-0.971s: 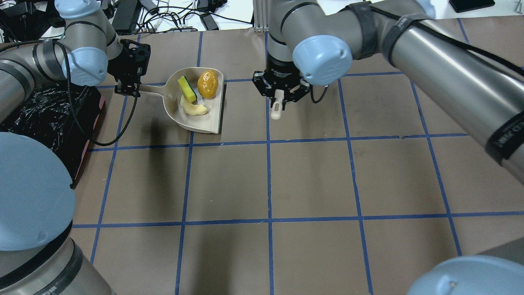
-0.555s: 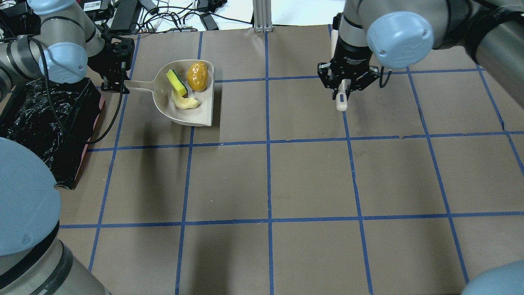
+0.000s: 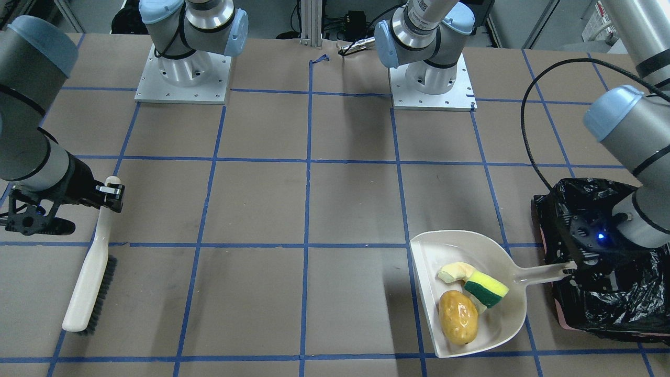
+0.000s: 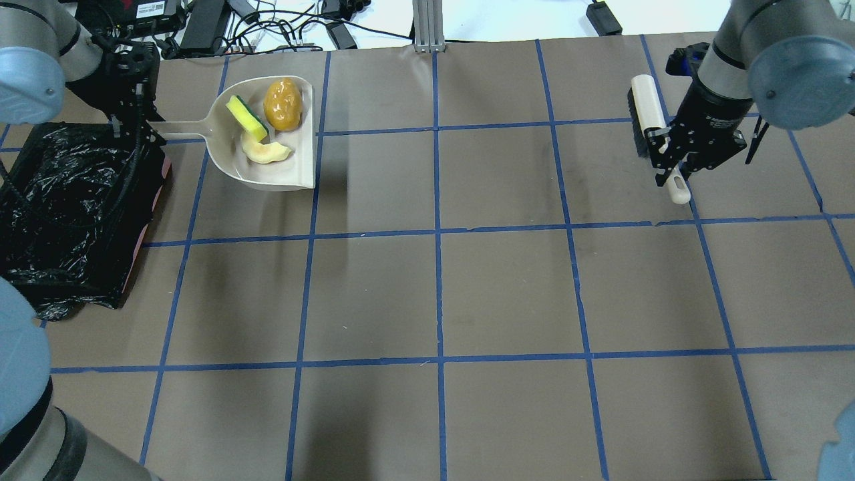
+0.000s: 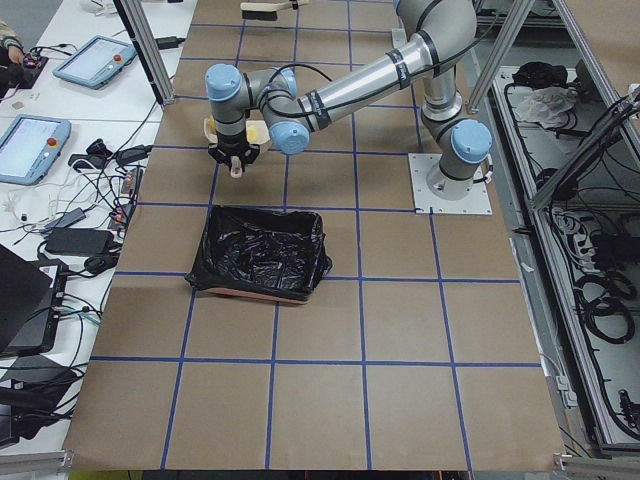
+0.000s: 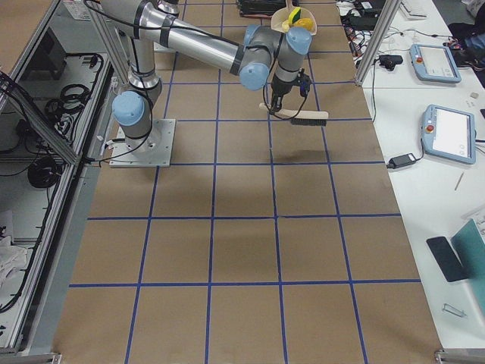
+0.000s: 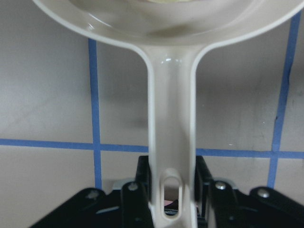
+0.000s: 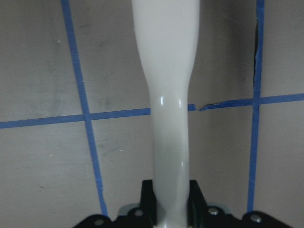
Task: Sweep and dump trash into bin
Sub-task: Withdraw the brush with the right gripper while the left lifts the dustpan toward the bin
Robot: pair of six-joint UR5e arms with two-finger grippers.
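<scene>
At the far left of the brown, blue-taped counter [image 4: 507, 287], the left gripper [image 4: 138, 122] is clamped on the end of the handle of a cream-white plastic dustpan [image 4: 302, 164]. The pan appears to be held about level and lifted clear of the counter, judging by the shadow it casts to one side. That would keep its load from sliding out.

All three pieces of trash lie inside the pan:
- a bumpy yellow-orange potato-like lump [image 4: 282, 104]
- a yellow-and-green sponge block [image 4: 246, 118]
- a pale cream curved peel [image 4: 266, 152]

Just left of the pan sits the bin, a rectangular pinkish container lined with a crinkly black plastic bag [image 4: 67, 207]. The pan's scoop is beside the bin, not over it, so the dump is not yet done.

At the far right, the right gripper [image 4: 670, 170] is closed on the handle of a cream-white hand brush with dark bristles [image 4: 646, 100]. The brush is well away from the pan, probably parked there to keep the route to the bin free.
</scene>
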